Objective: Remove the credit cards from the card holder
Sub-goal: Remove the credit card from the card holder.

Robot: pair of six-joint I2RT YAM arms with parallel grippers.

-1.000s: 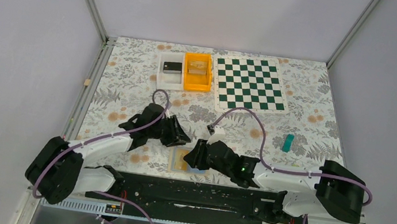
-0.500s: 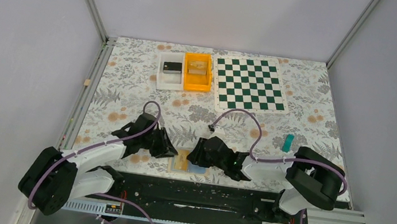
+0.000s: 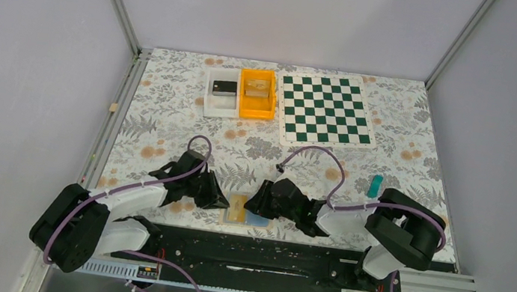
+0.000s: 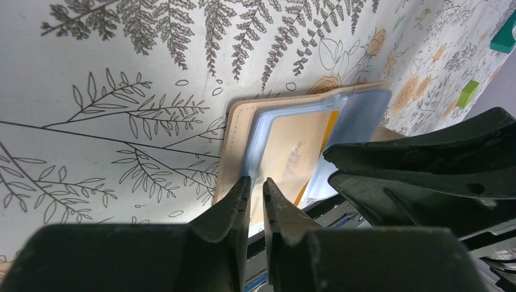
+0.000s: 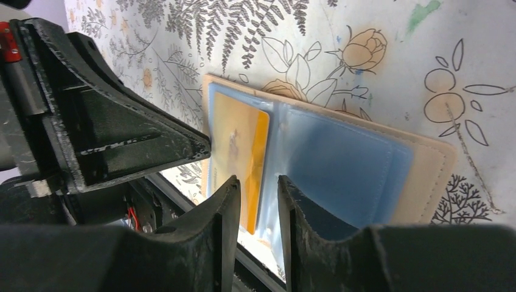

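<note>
Top external view, lower centre of the frame: the left gripper [image 3: 220,201], the card holder [image 3: 245,211] at the near edge of the table [image 3: 169,112], and the right gripper [image 3: 254,204] crowd together. The left jaws stand almost together at the holder's left border; whether they pinch it cannot be told. The right jaws stand apart over the yellow card [image 5: 238,143], holding nothing.

If the holder is not pinned, a pull on the card may drag it off the edge, and the close fingers may collide.

Only the wrist views show the card clearly; from above it is perhaps a tan smudge.
</note>
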